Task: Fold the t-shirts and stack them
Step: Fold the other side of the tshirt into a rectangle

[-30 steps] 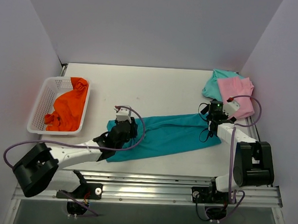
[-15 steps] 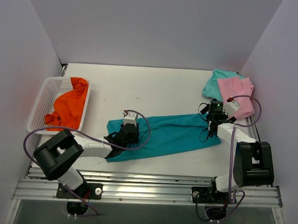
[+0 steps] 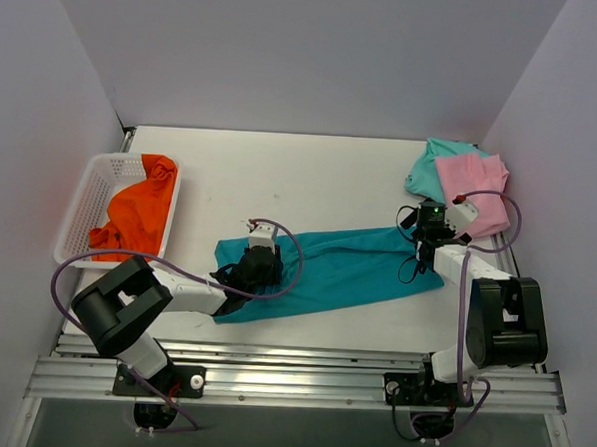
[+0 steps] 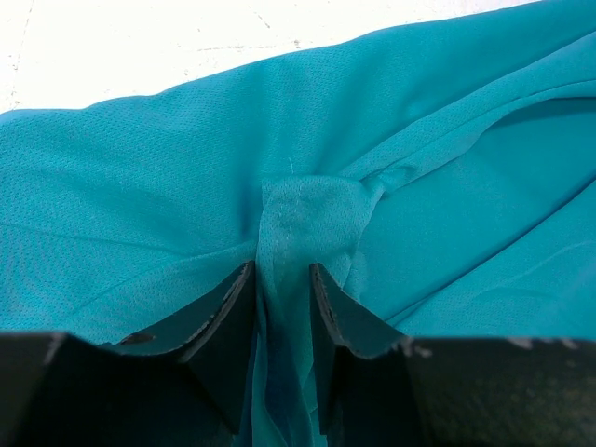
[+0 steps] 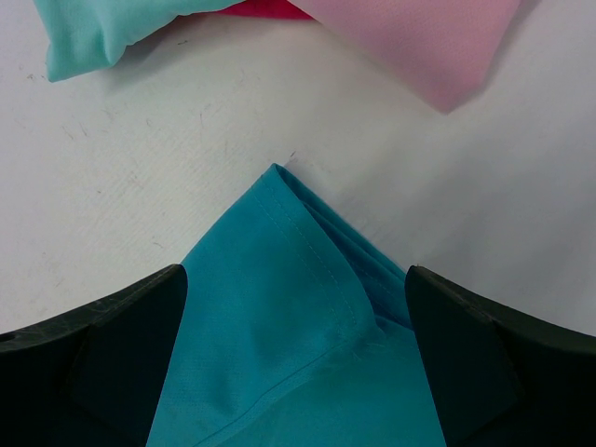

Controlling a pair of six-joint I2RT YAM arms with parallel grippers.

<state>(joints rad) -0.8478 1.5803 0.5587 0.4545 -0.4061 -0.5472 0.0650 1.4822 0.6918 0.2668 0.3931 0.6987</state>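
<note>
Orange t-shirt lies bunched in the white basket at frame left. Teal-blue t-shirt is spread across the centre of the table. The left gripper is closing on a raised fold at its left end. The right gripper stands wide open astride its right corner, apparently without contact. Mint-green t-shirt lies partly under pink t-shirt, upper right.
</note>
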